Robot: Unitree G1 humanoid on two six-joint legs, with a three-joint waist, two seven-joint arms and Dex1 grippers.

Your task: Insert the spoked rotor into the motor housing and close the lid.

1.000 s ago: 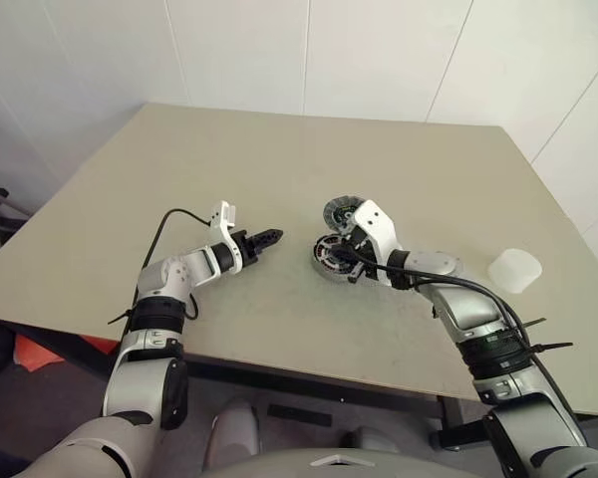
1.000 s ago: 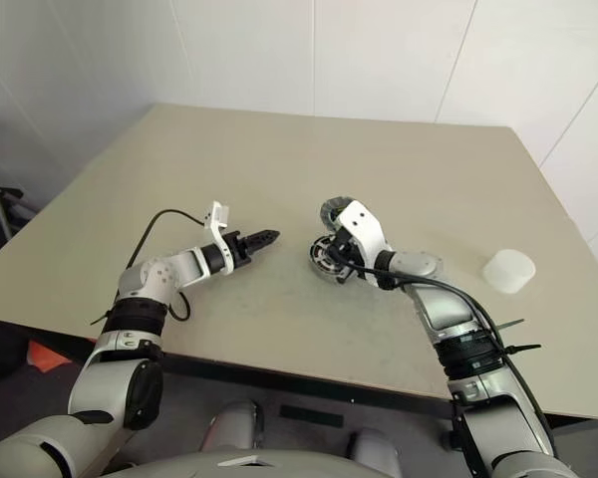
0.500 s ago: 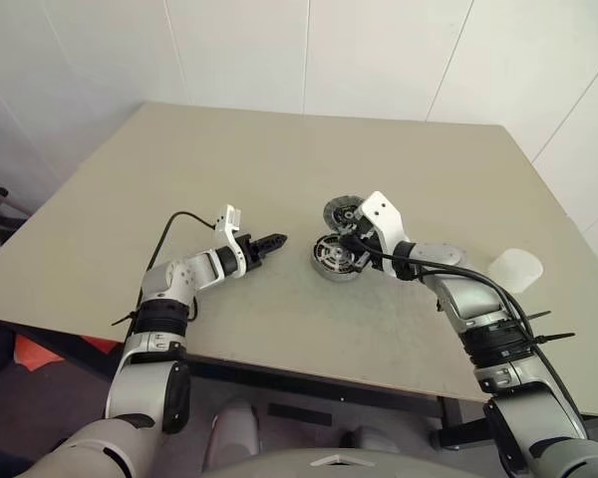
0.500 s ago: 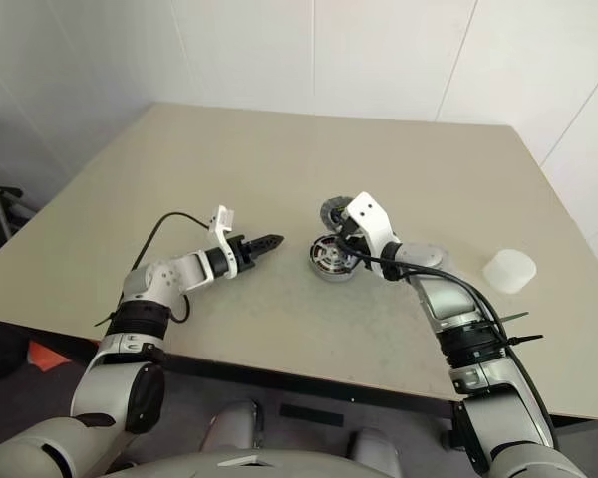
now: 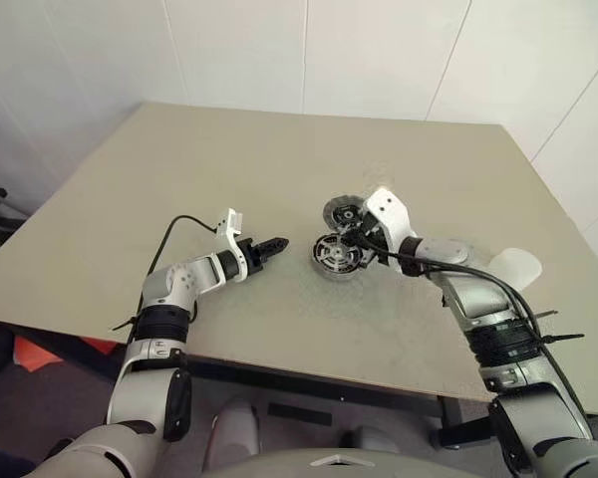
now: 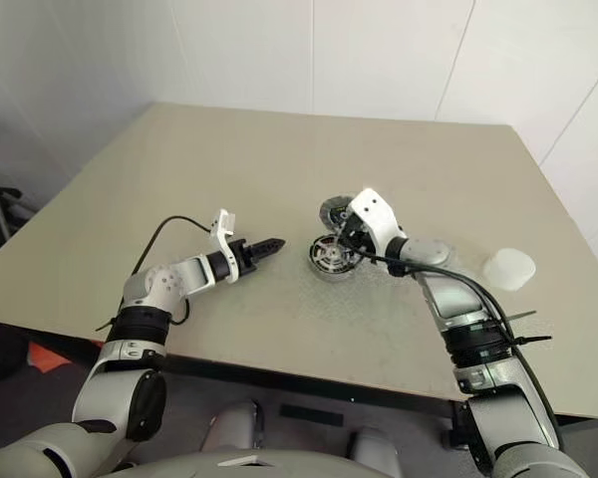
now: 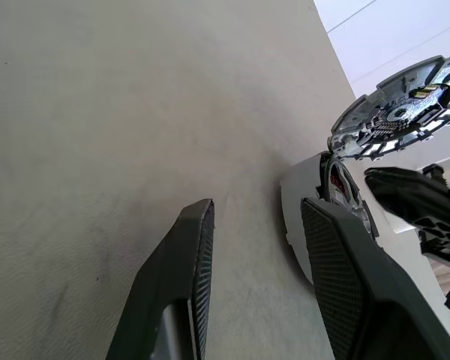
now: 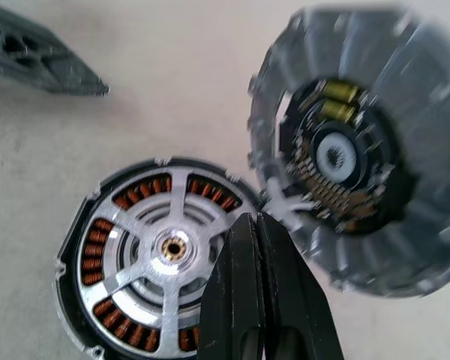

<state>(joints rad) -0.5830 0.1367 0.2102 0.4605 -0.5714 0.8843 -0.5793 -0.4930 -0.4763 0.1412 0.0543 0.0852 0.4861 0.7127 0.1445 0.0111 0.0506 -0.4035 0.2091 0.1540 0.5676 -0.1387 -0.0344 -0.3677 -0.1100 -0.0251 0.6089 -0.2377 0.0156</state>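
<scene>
The motor housing (image 5: 336, 256) lies flat near the table's middle. The spoked rotor (image 8: 171, 246) sits inside it, its silver spokes and hub over the copper windings. Right behind the housing, the lid (image 5: 341, 212) stands tilted with its inner face showing, and its edge meets the housing's rim. My right gripper (image 8: 256, 219) is shut and empty, its tips just above where the lid and housing meet. My left gripper (image 5: 276, 242) hovers low over the table to the left of the housing. It is open with nothing between its fingers (image 7: 199, 247).
A white translucent cylinder (image 5: 515, 269) stands at the right, beyond my right forearm. The beige table (image 5: 229, 159) has bare room at the back and left. Its front edge runs close below both arms.
My right gripper has shifted a little to the right over the housing, which now shows more fully. The left gripper has moved slightly to the right and toward the front, while the housing and lid have stayed put.
</scene>
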